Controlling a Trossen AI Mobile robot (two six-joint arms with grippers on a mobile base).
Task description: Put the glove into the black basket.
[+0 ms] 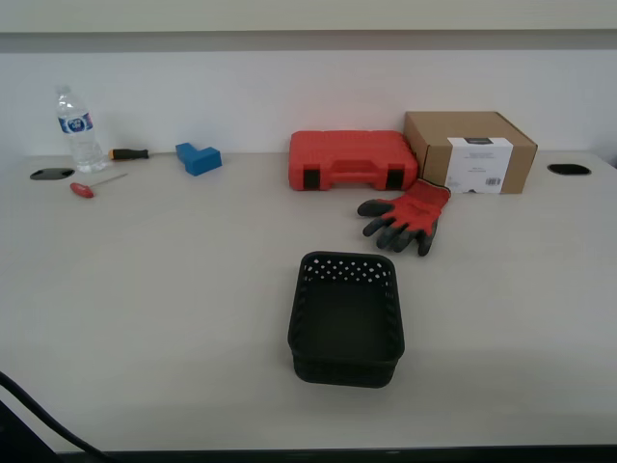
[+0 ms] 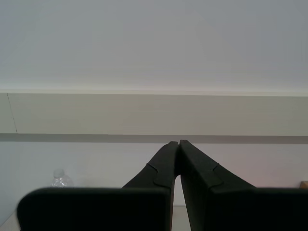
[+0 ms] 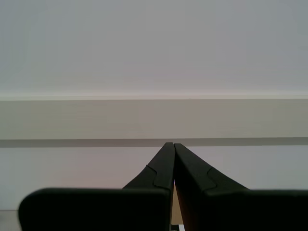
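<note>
Both claws, my first gripper (image 3: 170, 144) and my second gripper (image 2: 179, 142), were pinched together, empty, seemingly facing the wall. The glove (image 1: 409, 215) lay on the table (image 1: 174, 280) beyond the black basket (image 1: 346, 318), near the red case (image 1: 352, 159).

A black basket (image 1: 346, 318) is seen at the lower centre of the frame, standing empty on a pale counter (image 1: 174, 318). A red and grey glove (image 1: 409, 215) is laid flat above and to the right of it, apart from it, fingers pointing toward the lower left. Just behind the glove a red tool case (image 1: 352, 160) and a cardboard box (image 1: 469, 151) are set side by side. At the upper left a water bottle (image 1: 77, 130), two screwdrivers (image 1: 128, 153) and a blue block (image 1: 199, 158) are placed.
</note>
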